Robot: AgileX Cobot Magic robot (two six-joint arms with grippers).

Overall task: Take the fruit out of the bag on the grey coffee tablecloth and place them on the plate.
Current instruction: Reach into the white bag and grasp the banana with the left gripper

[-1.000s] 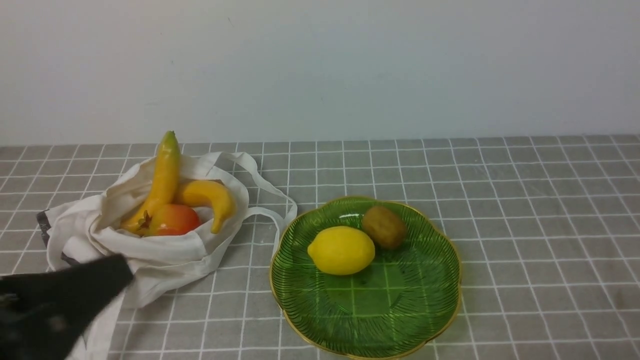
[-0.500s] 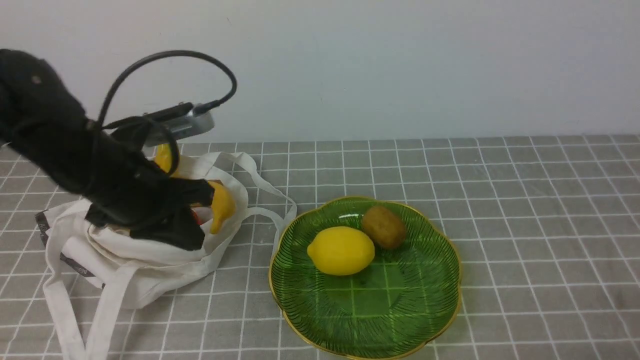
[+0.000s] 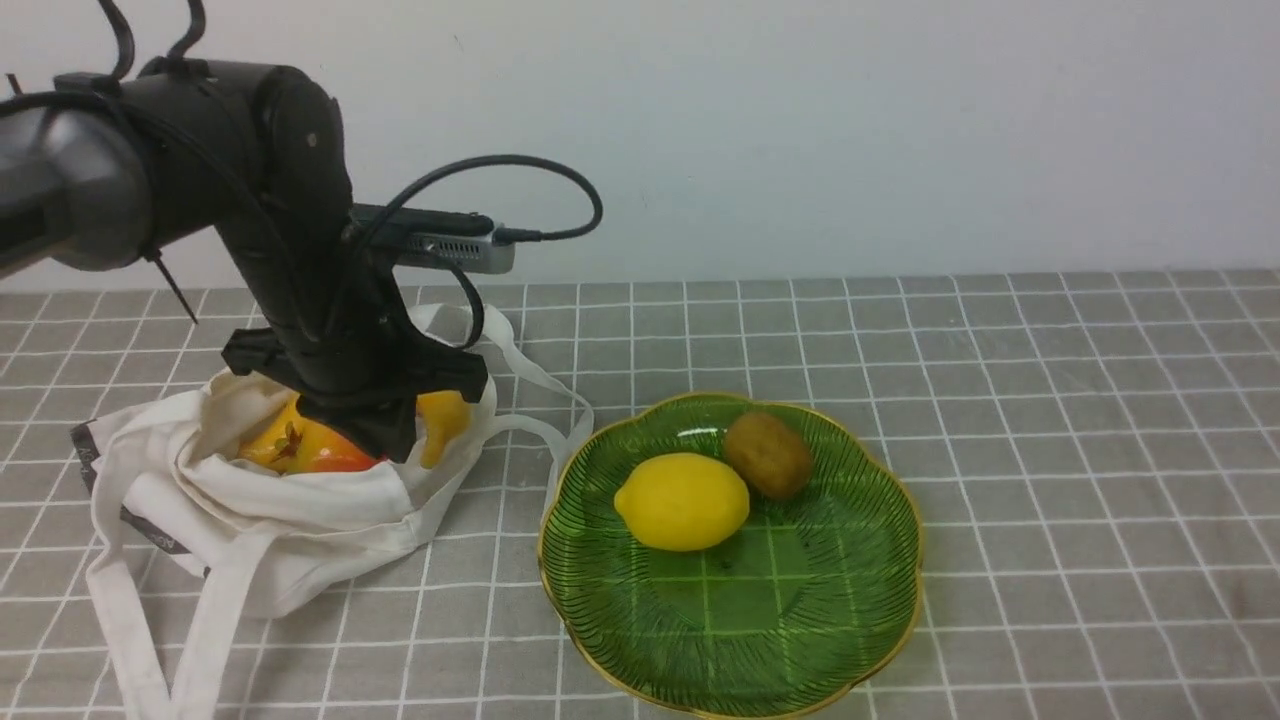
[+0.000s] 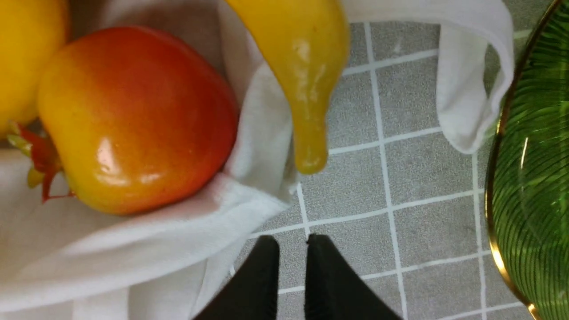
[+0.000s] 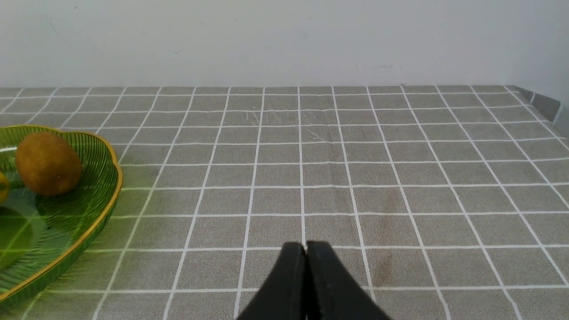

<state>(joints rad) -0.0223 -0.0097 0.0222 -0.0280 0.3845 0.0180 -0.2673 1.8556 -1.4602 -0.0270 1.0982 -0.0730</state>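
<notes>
Fruit [image 4: 140, 120] — left hand [image 4: 292, 242] slightly open

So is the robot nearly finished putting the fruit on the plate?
Not yet. The lemon and the brown fruit already sit on the plate. The left end effector is over by the bag, holding nothing, its tips slightly apart. Left to do: the red fruit and the yellow fruit beside it, plus another yellow one, all at the bag.
</notes>
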